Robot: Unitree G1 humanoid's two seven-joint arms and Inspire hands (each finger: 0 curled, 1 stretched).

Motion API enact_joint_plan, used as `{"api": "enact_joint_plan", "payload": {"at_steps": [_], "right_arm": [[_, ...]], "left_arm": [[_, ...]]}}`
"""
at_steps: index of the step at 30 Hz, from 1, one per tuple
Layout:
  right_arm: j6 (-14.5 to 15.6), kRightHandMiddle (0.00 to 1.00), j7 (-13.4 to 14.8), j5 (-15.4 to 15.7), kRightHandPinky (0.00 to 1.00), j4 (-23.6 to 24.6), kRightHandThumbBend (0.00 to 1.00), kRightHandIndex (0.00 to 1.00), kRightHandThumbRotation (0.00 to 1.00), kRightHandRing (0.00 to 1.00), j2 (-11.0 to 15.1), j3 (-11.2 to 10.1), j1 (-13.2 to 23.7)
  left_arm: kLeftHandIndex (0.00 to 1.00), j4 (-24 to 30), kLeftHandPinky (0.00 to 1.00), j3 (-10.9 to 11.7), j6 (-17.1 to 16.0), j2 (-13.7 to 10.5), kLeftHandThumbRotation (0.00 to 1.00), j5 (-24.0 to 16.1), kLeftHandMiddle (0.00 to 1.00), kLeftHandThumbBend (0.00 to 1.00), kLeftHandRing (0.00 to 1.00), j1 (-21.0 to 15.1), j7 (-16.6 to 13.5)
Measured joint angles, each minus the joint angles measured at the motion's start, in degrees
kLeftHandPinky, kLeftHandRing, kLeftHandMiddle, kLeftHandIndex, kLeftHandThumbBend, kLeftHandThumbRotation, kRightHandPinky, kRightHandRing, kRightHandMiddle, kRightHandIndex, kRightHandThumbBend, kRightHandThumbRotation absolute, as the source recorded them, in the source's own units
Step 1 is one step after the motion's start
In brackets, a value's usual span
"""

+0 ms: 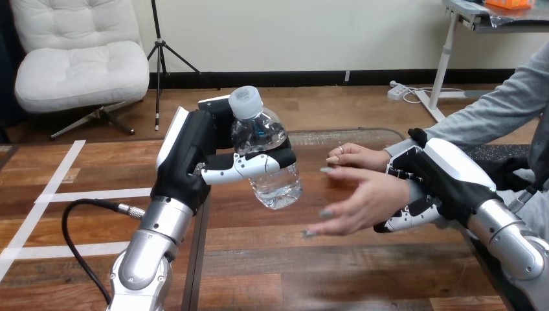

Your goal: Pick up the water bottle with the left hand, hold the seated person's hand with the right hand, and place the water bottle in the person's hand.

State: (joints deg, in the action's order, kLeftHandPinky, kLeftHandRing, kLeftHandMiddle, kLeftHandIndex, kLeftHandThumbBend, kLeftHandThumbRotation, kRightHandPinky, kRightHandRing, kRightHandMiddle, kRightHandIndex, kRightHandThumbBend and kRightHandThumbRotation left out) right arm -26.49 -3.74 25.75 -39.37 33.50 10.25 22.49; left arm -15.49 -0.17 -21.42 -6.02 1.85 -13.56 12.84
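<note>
The left hand point(191, 154) is raised above the wooden desk point(304, 272), its thumb and fingers curled round the middle of a clear water bottle point(277, 188) with a white cap, held off the surface and leaning slightly. Just to the bottle's right, the person's hand point(362, 202) is spread open with its fingertips reaching toward the bottle but not touching it. The right hand point(435, 183) is wrapped about the person's wrist point(403, 193), with fingers showing beneath it. A second hand of the person point(355, 156) lies loosely closed just behind the open one.
</note>
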Motion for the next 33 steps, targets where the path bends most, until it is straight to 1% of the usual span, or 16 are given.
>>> {"api": "enact_joint_plan", "payload": {"at_steps": [14, 33], "right_arm": [[0.2, 0.34, -0.6, -1.0, 0.25, 0.0, 0.90, 0.35, 0.00, 0.28, 0.1, 0.0, 0.0], [0.2, 0.34, -0.6, -1.1, 0.24, 0.1, 0.89, 0.36, 0.00, 0.28, 0.3, -0.1, 0.1]], "left_arm": [[0.36, 0.0, 0.22, 0.6, 0.0, -0.4, 0.00, -0.1, 0.33, 0.65, 0.28, 0.0, -0.2], [0.37, 0.0, 0.23, 1.5, 0.0, -1.3, 0.00, 0.0, 0.33, 0.65, 0.29, 0.0, -0.6]]}}
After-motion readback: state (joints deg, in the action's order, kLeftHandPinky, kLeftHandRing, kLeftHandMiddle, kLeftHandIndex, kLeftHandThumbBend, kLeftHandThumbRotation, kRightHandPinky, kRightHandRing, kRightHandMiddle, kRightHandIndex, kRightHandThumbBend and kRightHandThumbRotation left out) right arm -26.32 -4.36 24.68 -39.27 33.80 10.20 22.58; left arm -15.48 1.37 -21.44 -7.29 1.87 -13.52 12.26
